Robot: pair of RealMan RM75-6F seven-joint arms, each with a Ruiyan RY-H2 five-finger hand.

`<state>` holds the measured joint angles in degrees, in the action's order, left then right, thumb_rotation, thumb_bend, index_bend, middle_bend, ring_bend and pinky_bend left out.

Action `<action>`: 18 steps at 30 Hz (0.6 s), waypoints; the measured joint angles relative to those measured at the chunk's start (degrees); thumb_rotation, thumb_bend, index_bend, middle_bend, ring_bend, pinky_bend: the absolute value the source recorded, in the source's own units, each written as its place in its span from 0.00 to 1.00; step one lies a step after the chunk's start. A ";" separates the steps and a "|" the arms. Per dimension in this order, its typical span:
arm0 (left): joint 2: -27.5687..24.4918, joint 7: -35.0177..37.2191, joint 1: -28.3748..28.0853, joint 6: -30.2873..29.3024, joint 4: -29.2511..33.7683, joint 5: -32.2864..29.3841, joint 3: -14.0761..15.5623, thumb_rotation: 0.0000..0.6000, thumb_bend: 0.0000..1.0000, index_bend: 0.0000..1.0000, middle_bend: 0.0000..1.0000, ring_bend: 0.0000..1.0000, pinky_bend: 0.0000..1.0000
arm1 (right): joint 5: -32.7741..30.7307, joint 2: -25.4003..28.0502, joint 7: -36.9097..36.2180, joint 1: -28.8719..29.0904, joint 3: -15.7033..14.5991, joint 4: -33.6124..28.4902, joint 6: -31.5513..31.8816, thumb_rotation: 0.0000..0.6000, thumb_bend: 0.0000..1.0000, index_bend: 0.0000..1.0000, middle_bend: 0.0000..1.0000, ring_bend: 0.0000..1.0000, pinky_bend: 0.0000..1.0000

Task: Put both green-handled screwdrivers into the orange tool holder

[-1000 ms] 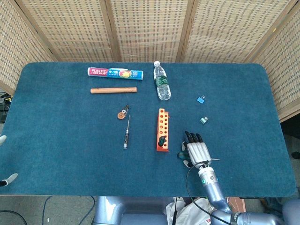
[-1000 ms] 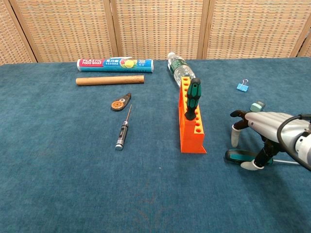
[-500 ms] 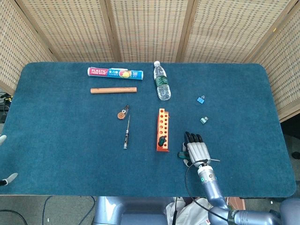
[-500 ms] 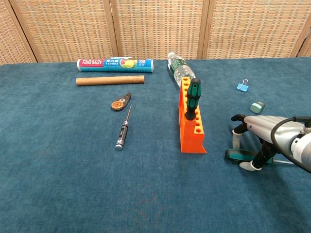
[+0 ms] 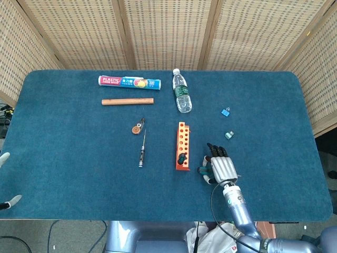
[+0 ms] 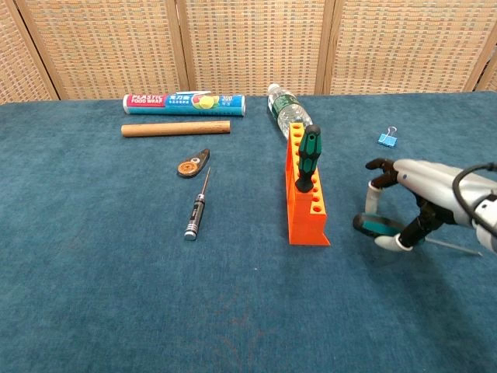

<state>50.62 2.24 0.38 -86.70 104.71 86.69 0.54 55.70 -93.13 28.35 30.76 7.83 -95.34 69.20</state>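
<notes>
A blue table (image 5: 63,132) stood before woven screens (image 5: 158,31). At the far left edge of the head view only pale fingertips (image 5: 4,156) of the left hand showed; I could not tell whether it was open or closed. Left of centre lay a box of plastic wrap (image 6: 184,103), a wooden stick (image 6: 175,128) and a small black screwdriver (image 6: 196,212). In the centre stood the orange holder (image 6: 304,200) with one green screwdriver (image 6: 308,158) upright in it. In the lower right, the right hand (image 6: 404,190) held the second green screwdriver (image 6: 378,226), its handle between thumb and fingers, just beside the holder.
</notes>
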 measured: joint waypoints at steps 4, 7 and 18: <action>-0.05 -0.01 -0.02 0.02 0.10 0.22 0.10 1.00 0.00 0.00 0.00 0.00 0.00 | 2.38 2.26 -4.69 -0.83 1.68 -3.23 0.75 1.00 0.35 0.64 0.06 0.00 0.02; -0.08 0.15 -0.03 0.04 0.05 0.23 0.12 1.00 0.00 0.00 0.00 0.00 0.00 | 3.26 4.36 -7.43 -1.25 3.33 -6.03 1.03 1.00 0.36 0.65 0.07 0.00 0.02; -0.45 1.02 -0.46 0.90 0.03 -0.46 -0.05 1.00 0.00 0.00 0.00 0.00 0.00 | 2.88 10.09 -13.25 -0.70 10.74 -13.18 0.83 1.00 0.36 0.65 0.09 0.00 0.02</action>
<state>50.17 3.26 -0.08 -85.80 104.74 86.24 0.49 58.58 -83.03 15.10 30.06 18.57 -108.52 70.03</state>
